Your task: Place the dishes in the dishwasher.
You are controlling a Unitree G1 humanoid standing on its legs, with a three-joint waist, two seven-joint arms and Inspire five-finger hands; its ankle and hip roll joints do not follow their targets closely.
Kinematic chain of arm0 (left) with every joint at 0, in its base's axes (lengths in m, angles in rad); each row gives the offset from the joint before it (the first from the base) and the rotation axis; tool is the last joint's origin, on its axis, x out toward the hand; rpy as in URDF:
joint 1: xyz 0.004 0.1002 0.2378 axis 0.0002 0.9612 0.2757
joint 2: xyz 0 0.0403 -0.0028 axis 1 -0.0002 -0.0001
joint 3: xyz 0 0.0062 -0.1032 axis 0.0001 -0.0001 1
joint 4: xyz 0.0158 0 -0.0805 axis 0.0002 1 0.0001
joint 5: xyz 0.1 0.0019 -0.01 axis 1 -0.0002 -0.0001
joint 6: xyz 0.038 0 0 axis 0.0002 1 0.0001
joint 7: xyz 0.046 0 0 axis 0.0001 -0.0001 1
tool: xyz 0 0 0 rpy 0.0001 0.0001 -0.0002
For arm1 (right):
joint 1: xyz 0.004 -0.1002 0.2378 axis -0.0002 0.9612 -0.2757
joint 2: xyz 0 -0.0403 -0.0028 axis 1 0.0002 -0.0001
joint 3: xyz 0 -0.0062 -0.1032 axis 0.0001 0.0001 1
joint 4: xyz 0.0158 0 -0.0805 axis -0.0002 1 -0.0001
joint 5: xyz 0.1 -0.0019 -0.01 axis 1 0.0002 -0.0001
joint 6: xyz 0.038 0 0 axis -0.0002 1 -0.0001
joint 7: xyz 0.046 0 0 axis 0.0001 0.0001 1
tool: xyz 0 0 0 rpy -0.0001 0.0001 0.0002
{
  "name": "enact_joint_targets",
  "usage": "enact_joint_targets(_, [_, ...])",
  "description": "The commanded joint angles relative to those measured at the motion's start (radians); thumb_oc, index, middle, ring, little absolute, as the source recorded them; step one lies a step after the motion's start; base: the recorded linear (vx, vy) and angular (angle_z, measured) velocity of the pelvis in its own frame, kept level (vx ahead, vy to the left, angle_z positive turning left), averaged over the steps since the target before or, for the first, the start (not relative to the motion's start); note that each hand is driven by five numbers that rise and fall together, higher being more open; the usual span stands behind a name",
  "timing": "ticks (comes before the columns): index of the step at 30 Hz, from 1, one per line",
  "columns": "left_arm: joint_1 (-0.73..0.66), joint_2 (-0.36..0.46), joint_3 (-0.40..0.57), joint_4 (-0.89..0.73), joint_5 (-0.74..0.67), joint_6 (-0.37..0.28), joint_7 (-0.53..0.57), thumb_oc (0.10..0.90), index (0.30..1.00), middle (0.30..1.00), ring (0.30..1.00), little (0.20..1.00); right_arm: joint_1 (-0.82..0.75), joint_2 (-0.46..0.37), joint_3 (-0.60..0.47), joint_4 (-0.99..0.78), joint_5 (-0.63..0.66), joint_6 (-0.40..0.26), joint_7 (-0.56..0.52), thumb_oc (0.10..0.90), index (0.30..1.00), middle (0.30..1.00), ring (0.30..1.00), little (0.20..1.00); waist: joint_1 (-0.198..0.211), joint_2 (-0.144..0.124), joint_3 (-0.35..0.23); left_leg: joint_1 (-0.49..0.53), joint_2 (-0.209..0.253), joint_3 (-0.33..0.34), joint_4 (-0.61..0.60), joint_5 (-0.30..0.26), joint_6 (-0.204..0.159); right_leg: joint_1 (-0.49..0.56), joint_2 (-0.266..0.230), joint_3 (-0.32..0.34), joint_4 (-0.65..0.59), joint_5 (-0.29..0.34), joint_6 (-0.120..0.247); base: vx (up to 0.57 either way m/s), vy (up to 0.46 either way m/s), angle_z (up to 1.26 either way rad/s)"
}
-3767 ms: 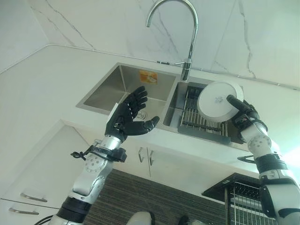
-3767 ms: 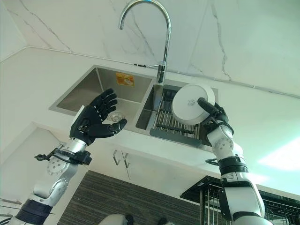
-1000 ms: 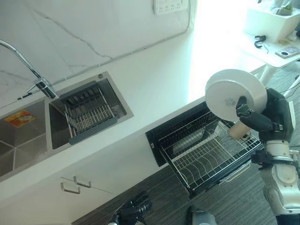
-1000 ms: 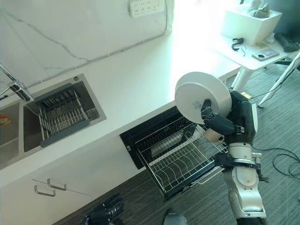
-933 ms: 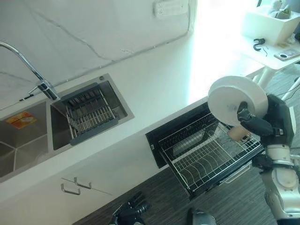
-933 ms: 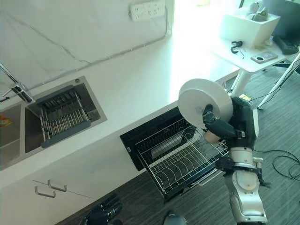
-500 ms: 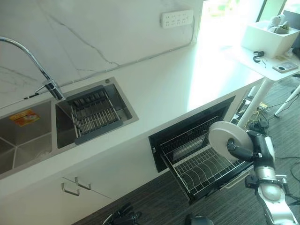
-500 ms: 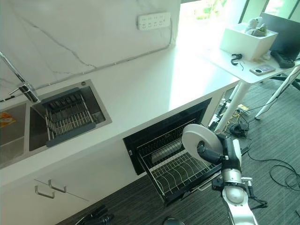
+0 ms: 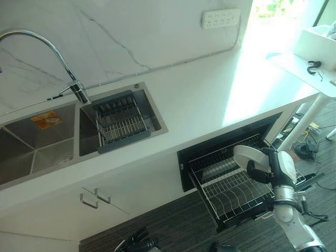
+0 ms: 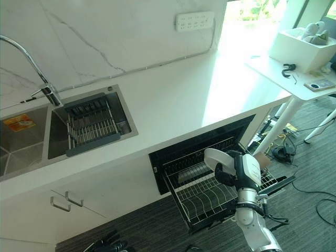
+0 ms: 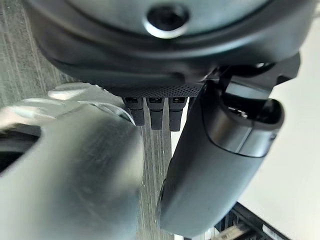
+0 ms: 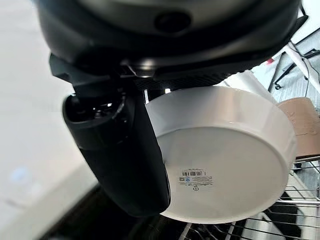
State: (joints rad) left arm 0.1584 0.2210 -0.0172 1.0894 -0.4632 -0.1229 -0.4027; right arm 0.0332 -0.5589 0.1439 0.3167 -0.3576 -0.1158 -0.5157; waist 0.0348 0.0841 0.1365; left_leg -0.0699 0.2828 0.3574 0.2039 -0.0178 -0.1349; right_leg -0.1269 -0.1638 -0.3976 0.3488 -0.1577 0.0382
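Head eyes look down, sharing the counter (image 9: 199,100); wrist views sit close, perhaps floorward.

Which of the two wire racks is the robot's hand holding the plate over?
The pulled-out dishwasher rack below the counter, not the sink rack; the right hand grips the white plate above it.

You see the sink (image 9: 47,142) set into the counter (image 9: 199,100). The drying rack (image 9: 119,124) sits in its right side, with the tap (image 9: 79,92) behind it. To the sink's right, below the counter, the dishwasher rack (image 9: 231,191) is pulled out. The right hand (image 9: 262,168) holds the plate (image 9: 251,156) over that rack. The left hand (image 9: 137,242) hangs low, in front of the sink's cupboard.
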Motion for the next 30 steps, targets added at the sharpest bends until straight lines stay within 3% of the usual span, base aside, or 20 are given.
enact_joint_targets(1, [0.106,0.032,-0.103,0.006,0.064,0.066,-0.011,0.800,0.900,0.900,0.900,0.900,-0.152,-0.033,-0.023,-0.027,-0.123,-0.017,-0.177,0.400,0.300,0.300,0.300,0.300,0.028,-0.021,0.023,-0.058,-0.017,-0.017,0.096,-0.125,0.006,0.137,-0.002,-0.046,-0.049,-0.124,0.032,0.02,0.006,0.20])
enact_joint_targets(7, [0.101,0.054,-0.148,-0.015,0.036,0.087,0.000,0.800,0.900,0.900,0.900,0.900,-0.276,-0.046,0.098,0.279,-0.137,0.052,-0.317,0.400,0.300,0.300,0.300,0.300,0.081,0.006,0.023,-0.069,-0.030,-0.045,0.096,-0.113,0.000,0.153,-0.019,-0.076,-0.049,-0.127,0.029,0.04,0.025,0.19])
enact_joint_targets(12, [0.111,0.053,-0.160,-0.028,0.005,0.096,0.003,0.800,0.900,0.900,0.900,0.900,-0.321,-0.061,0.146,0.386,-0.179,0.100,-0.372,0.400,0.300,0.300,0.300,0.300,0.107,0.030,0.028,-0.076,-0.040,-0.061,0.096,-0.103,-0.004,0.161,-0.032,-0.096,-0.049,-0.126,0.029,0.05,0.033,0.09])
enact_joint_targets(17, [0.116,0.050,-0.171,-0.053,-0.033,0.110,-0.017,0.800,0.900,0.900,0.900,0.900,-0.394,-0.091,0.232,0.541,-0.241,0.146,-0.266,0.400,0.300,0.300,0.300,0.300,0.140,0.066,0.041,-0.101,-0.058,-0.085,0.096,-0.084,-0.009,0.153,-0.053,-0.116,-0.049,-0.119,0.032,0.00,0.057,0.14])
enact_joint_targets(21, [0.116,0.051,-0.184,-0.075,-0.068,0.115,-0.022,0.800,0.900,0.900,0.900,0.900,-0.434,-0.105,0.257,0.638,-0.243,0.133,-0.211,0.400,0.300,0.300,0.300,0.300,0.157,0.096,0.056,-0.124,-0.078,-0.104,0.096,-0.077,-0.009,0.137,-0.071,-0.129,-0.049,-0.110,0.037,-0.05,0.064,0.24])
enact_joint_targets(27, [0.093,0.065,-0.198,-0.066,-0.073,0.094,-0.059,0.800,0.900,0.900,0.900,0.900,-0.510,-0.107,0.276,0.721,-0.139,0.108,-0.072,0.400,0.300,0.300,0.300,0.300,0.167,0.124,0.090,-0.150,-0.105,-0.118,0.096,-0.082,-0.002,0.109,-0.090,-0.137,-0.049,-0.095,0.046,-0.10,0.025,0.13])
enact_joint_targets(28, [0.091,0.066,-0.198,-0.067,-0.072,0.094,-0.059,0.800,0.900,0.900,0.900,0.900,-0.517,-0.100,0.277,0.733,-0.112,0.103,-0.034,0.535,0.502,0.502,0.502,0.502,0.168,0.124,0.093,-0.149,-0.108,-0.117,0.096,-0.084,0.000,0.108,-0.092,-0.137,-0.049,-0.095,0.047,-0.05,0.007,0.13])
enact_joint_targets(29, [0.089,0.065,-0.197,-0.064,-0.066,0.089,-0.062,0.800,0.900,0.900,0.900,0.900,-0.517,-0.091,0.275,0.741,-0.081,0.102,-0.006,0.707,0.761,0.761,0.761,0.761,0.169,0.123,0.093,-0.149,-0.111,-0.115,0.096,-0.087,0.001,0.109,-0.093,-0.139,-0.049,-0.094,0.048,-0.03,0.007,0.09])
enact_joint_targets(30, [0.089,0.064,-0.197,-0.063,-0.064,0.084,-0.062,0.800,0.900,0.900,0.900,0.900,-0.517,-0.086,0.272,0.747,-0.048,0.098,0.013,0.800,0.900,0.900,0.900,0.900,0.170,0.122,0.094,-0.148,-0.111,-0.114,0.096,-0.088,0.002,0.109,-0.094,-0.140,-0.049,-0.092,0.049,-0.02,0.014,0.05])
